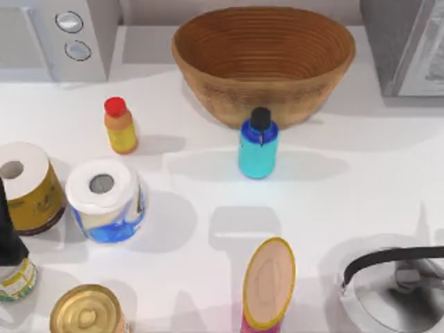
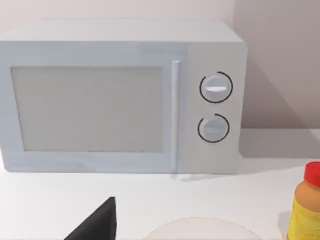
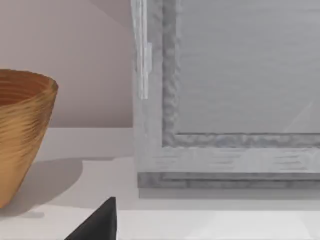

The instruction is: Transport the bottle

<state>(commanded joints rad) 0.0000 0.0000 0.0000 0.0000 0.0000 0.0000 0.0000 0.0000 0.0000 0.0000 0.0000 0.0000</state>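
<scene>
While both arms sit parked out of the way, the small cyan-blue cylindrical bottle with a narrow black cap (image 1: pixel 258 148) stands upright on the white table (image 1: pixel 361 187), just in front of the big woven brown basket bowl (image 1: pixel 263 62), nothing gripping it. Yellow-orange bottle with red cap (image 1: pixel 120 125) stands well to its left. White paper roll in blue wrap (image 1: pixel 106 200) and a roll in yellow wrap (image 1: pixel 28 187) lie at the left side. White microwave with two round dials (image 2: pixel 125 97) sits at the back left. Can't tell how either gripper's jaws stand: each wrist view gives just a dark fingertip wedge.
</scene>
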